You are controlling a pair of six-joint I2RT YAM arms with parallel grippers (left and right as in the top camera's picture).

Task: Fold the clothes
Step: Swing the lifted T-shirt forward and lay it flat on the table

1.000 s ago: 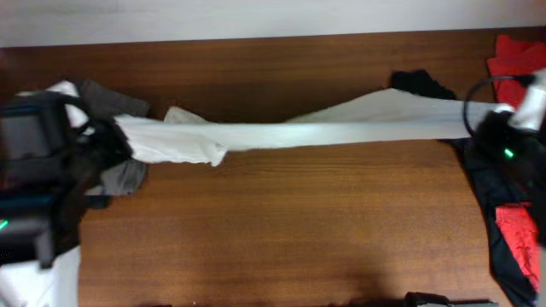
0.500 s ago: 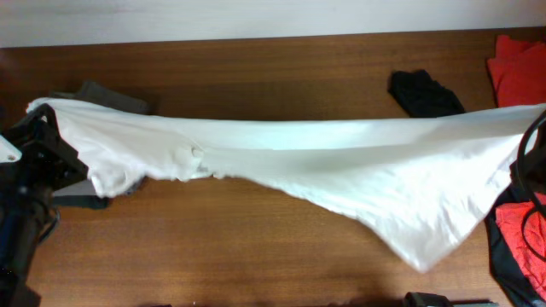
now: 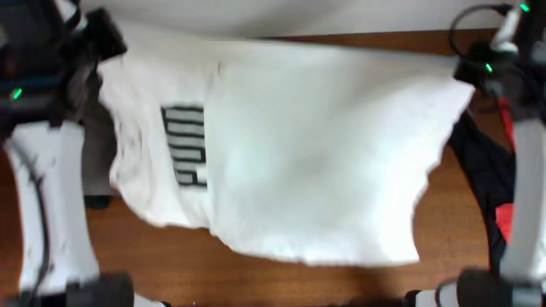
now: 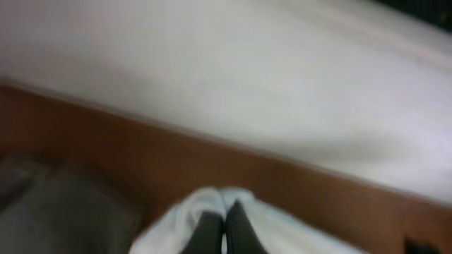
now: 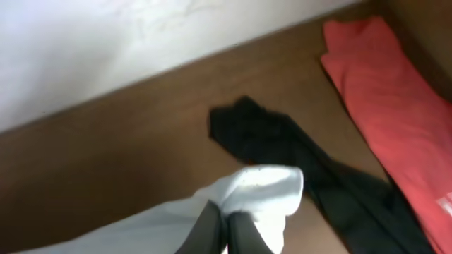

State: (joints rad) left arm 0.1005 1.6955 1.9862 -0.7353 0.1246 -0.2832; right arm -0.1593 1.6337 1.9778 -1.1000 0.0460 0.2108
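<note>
The clothes (image 3: pixel 299 153), a white garment with black PUMA lettering (image 3: pixel 188 145), hang spread wide between both arms above the table. At the upper left, my left gripper (image 3: pixel 102 38) is shut on one corner; the left wrist view shows its dark fingers (image 4: pixel 210 233) pinching white cloth (image 4: pixel 233 201). My right gripper (image 3: pixel 469 72) at the upper right is shut on the other corner. In the right wrist view its fingers (image 5: pixel 205 229) clamp a bunched white fold (image 5: pixel 268 187). The lower edge hangs loose near the table's front.
A red cloth (image 5: pixel 381 92) and a thin black garment (image 5: pixel 282 141) lie on the brown table (image 5: pixel 106 148) at the far right. A grey garment (image 4: pixel 63 212) lies at the left under the left arm. A white wall (image 4: pixel 247 85) stands behind the table.
Both arms have swung toward the back, spreading the garment from a stretched strip to a wide hanging sheet. The PUMA lettering now faces up.
</note>
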